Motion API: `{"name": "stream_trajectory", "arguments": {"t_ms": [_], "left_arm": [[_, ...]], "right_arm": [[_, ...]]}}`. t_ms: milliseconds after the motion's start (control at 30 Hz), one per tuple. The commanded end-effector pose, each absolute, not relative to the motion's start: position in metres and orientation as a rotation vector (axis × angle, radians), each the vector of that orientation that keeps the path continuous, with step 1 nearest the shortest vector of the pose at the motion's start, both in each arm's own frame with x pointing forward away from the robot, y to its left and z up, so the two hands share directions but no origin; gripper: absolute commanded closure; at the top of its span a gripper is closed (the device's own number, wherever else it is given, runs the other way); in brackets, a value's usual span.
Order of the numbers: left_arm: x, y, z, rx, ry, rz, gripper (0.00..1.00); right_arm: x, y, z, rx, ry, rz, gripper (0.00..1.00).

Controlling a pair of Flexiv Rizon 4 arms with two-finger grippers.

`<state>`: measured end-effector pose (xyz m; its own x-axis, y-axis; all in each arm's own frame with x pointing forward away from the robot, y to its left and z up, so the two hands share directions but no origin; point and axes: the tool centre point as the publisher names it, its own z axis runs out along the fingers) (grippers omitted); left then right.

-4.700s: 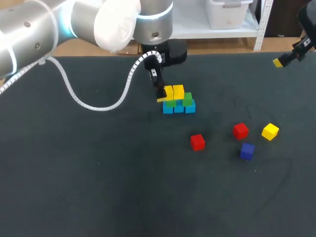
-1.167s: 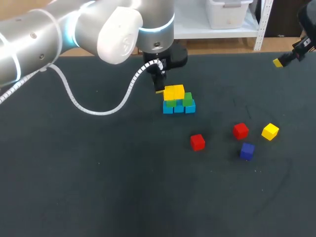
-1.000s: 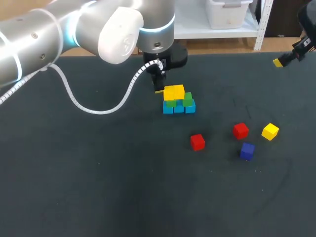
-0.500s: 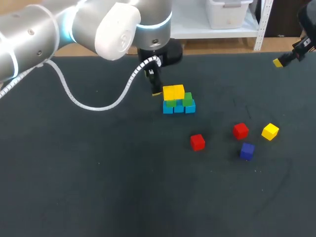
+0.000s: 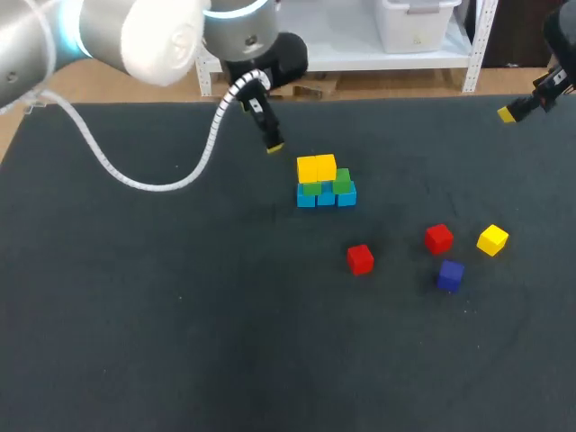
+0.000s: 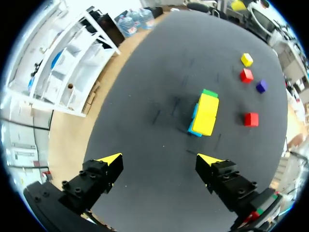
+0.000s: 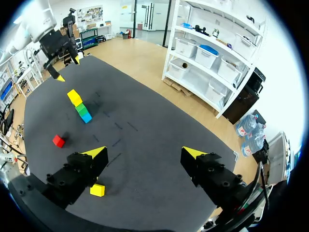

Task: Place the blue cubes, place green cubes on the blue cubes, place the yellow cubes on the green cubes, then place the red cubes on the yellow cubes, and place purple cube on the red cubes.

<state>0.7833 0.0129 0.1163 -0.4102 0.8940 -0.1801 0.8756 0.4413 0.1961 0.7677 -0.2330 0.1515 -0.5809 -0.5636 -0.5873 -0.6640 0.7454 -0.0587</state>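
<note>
Backed up and away, the left gripper hangs wide open and empty, the stack of small light-blue, green and yellow cubes ahead of its fingers. The right gripper gapes empty too. Landing the loose yellow cube off-centre could topple the stack.

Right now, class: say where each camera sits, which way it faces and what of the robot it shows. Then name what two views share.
Head view: fixed above and behind, looking down on the table; left gripper and right gripper enter from the sides.
Left wrist view: on the left wrist, looking down past its open fingers at the cube stack.
Right wrist view: on the right wrist, looking across the table past its open fingers.
Shared: both wrist views show the cube stack.
</note>
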Motion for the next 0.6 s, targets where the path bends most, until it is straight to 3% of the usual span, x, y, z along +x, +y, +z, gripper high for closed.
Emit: {"name": "stream_trajectory", "arguments": {"t_ms": [33,600], "left_arm": [[0.765,0.035,0.136,1.406,2.372,0.028,0.0],[0.739,0.105,0.193,0.708,2.239,0.041,0.0]], "right_arm": [[0.769,-0.233,0.151,-0.924,2.351,0.228,0.0],[0.769,-0.233,0.151,-0.924,2.351,0.228,0.0]]}}
